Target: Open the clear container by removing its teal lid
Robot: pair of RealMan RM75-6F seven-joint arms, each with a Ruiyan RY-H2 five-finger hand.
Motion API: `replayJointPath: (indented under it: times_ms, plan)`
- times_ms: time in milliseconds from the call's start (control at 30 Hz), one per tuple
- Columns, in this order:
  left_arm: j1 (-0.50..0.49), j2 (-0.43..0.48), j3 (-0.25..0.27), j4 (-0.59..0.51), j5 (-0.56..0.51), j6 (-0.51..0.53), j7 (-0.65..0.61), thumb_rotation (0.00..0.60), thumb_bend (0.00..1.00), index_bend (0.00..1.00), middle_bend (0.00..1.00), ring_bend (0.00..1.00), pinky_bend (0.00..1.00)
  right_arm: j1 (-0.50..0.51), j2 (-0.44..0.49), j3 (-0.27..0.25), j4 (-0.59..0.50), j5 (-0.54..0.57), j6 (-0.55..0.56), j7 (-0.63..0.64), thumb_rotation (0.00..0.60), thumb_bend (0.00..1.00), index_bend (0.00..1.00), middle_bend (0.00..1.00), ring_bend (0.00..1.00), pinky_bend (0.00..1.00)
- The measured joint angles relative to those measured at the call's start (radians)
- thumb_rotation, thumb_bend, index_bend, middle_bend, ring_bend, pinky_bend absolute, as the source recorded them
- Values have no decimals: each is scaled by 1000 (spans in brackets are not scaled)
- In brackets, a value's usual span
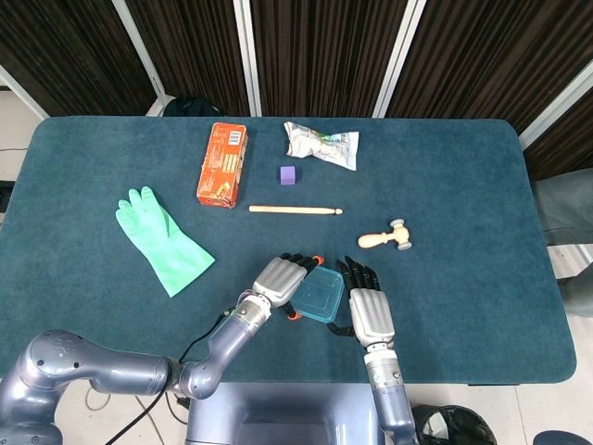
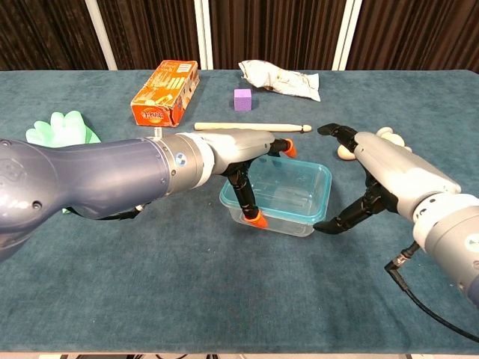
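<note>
1. Clear container, teal lid still on, sits low center of the frame.
2. Left hand clasps its near-left corner, steadying it.
3. Right hand hovers just beside, fingers spread, empty.
4. Next: the right hand probably needs to catch the lid's edge and peel upward.

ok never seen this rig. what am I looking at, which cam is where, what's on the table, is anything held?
Two robot arms with human-like hands work at a table with a teal cloth. The head view looks down from above; the chest view looks forward from lower on the body.

The left hand grips the near-left side of the clear container, whose teal lid is still on. The right hand is open beside it, and contact cannot be told.

Further back lie a green glove, orange box, purple cube, crumpled packet, wooden stick and small wooden mallet.
</note>
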Motion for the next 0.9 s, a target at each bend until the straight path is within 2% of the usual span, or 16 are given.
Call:
replayJointPath:
  times_ms: [900]
  plan:
    - [-19,-1,10,-4,-7,-19,21,600,133,117,227,187,387,7,-36,55,-34,75,27,39,600,190,0,0,0,0]
